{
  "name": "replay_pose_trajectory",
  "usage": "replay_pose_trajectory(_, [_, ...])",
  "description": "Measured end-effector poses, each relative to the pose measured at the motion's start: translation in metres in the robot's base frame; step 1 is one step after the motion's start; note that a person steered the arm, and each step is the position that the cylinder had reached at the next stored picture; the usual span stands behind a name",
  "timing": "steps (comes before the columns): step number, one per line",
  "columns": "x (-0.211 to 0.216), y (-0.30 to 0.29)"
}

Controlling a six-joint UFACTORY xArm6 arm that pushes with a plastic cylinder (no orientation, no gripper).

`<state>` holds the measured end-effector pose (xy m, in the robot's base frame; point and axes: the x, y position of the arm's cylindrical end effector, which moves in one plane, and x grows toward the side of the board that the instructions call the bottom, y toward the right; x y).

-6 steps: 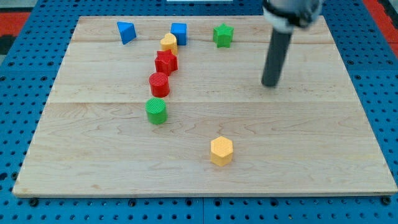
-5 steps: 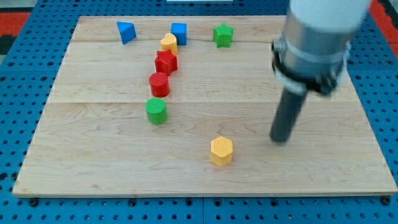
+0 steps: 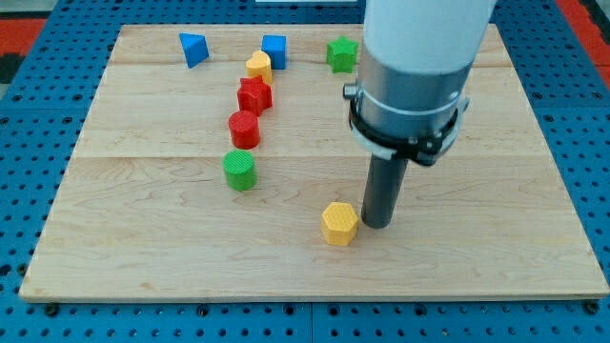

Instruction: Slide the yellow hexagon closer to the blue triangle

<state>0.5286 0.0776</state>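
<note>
Arm, one unit: wide pale grey-white cylindrical housing (image 3: pixel 422 43), smooth and unmarked, its upper end cut off by the view's top. Below it, a darker grey metal collar (image 3: pixel 405 110) ringed by a thin black band or cable with a small black lug on the view's right. From the collar hangs a straight dark grey rod (image 3: pixel 384 186), plain and matte, ending in my tip (image 3: pixel 377 225).

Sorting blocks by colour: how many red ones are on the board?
2. The red star lies near the view's top, left of centre; the red cylinder sits just below it. The arm covers part of the board, but no other red one is hidden there.
</note>
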Motion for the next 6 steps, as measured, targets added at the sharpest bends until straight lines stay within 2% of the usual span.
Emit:
replay_pose_trajectory(1, [0.059,0.008])
replay_pose_trajectory(2, [0.090,0.002])
replay_pose_trajectory(3, [0.073,-0.021])
replay_pose_trajectory(6, [-0.024,-0.045])
